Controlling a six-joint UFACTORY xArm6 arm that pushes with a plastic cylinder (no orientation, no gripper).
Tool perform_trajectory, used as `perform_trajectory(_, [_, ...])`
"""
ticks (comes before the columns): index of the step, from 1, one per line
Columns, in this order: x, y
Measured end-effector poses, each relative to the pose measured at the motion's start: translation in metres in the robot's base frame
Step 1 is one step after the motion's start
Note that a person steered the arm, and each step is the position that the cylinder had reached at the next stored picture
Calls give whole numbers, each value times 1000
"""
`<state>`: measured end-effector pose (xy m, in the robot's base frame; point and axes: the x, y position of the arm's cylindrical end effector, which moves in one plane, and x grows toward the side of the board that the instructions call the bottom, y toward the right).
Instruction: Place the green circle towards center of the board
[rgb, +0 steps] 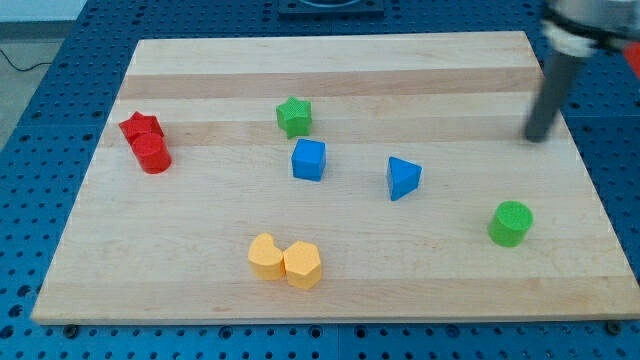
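The green circle (510, 222) is a short green cylinder near the view's right edge of the wooden board (330, 60), below mid height. My tip (538, 138) is the lower end of a dark rod at the view's upper right. It stands above and slightly right of the green circle, well apart from it. It touches no block.
A green star (294, 116) and a blue cube (309, 159) sit left of centre. A blue triangle (403, 178) lies right of centre. A red star (140, 127) and a red cylinder (152, 154) touch at the left. Two yellow blocks (285, 261) touch near the bottom.
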<state>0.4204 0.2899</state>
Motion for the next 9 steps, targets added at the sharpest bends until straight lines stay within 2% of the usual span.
perform_trajectory(1, [67, 47])
perform_trajectory(2, [124, 45])
perform_trajectory(4, [134, -39])
perform_trajectory(5, [155, -52])
perform_trajectory(6, [161, -82])
perform_trajectory(9, [63, -107])
